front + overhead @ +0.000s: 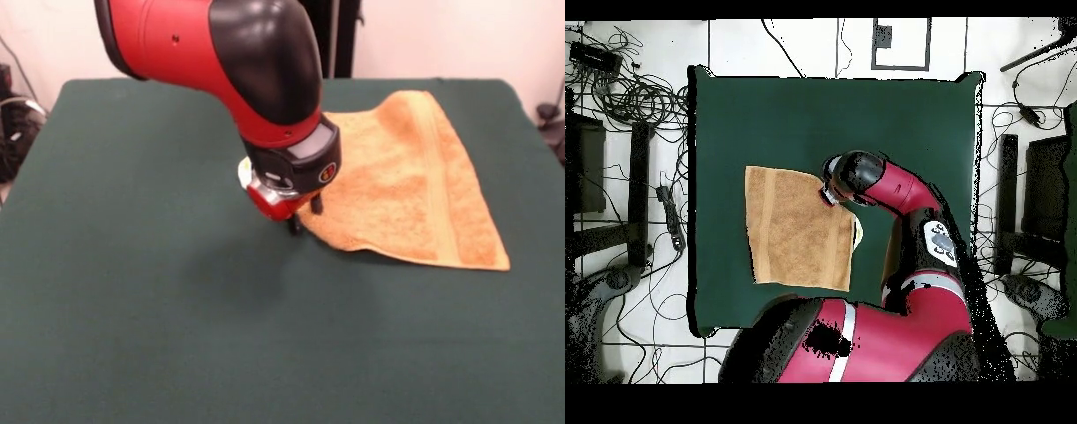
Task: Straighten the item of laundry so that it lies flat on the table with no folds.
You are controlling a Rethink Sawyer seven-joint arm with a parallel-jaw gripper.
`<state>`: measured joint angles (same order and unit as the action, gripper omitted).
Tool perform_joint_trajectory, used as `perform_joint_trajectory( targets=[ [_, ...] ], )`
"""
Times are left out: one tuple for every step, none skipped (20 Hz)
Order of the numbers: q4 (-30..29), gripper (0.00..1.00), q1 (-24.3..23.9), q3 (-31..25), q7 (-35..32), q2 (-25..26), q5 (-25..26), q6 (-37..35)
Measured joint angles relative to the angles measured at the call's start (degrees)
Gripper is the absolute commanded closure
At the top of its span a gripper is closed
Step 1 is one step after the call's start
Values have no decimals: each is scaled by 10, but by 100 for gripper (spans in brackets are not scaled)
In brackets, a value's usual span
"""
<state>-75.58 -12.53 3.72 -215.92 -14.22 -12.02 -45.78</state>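
Observation:
The orange-tan towel (402, 190) lies on the right half of the dark green table (132, 265). It is not fully spread: its outline narrows toward the far side and its left edge is bunched. A stripe band runs down its right side to the near right corner. My gripper (305, 216) points down at the towel's left edge, at or just above the cloth. In the overhead view the towel (800, 230) lies left of centre and the gripper (833, 195) is at its upper right corner. A pale sliver (857, 233) shows at the towel's right edge.
My red and black arm (905, 200) reaches over the table from the bottom right of the overhead view. Cables (635, 95) and dark equipment (585, 165) lie on the floor around the table. The green cloth (765, 120) spreads wide around the towel.

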Motion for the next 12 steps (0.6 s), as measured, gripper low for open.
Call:
perform_joint_trajectory(
  targets=[
    [2, 100, 0, 0, 0, 2, 0, 0],
    [6, 100, 0, 0, 0, 4, 0, -2],
    [7, 100, 0, 0, 0, 4, 0, -4],
    [8, 100, 0, 0, 0, 5, 0, -4],
    [8, 100, 0, 0, 0, 5, 0, -4],
    [8, 100, 0, 0, 0, 5, 0, -4],
    [8, 100, 0, 0, 0, 5, 0, -4],
    [8, 100, 0, 0, 0, 5, 0, -4],
    [8, 100, 0, 0, 0, 5, 0, -4],
    [8, 100, 0, 0, 0, 5, 0, -4],
    [8, 100, 0, 1, 0, 5, 0, -4],
    [10, 100, 2, 3, 0, 6, 0, -5]
  ],
)
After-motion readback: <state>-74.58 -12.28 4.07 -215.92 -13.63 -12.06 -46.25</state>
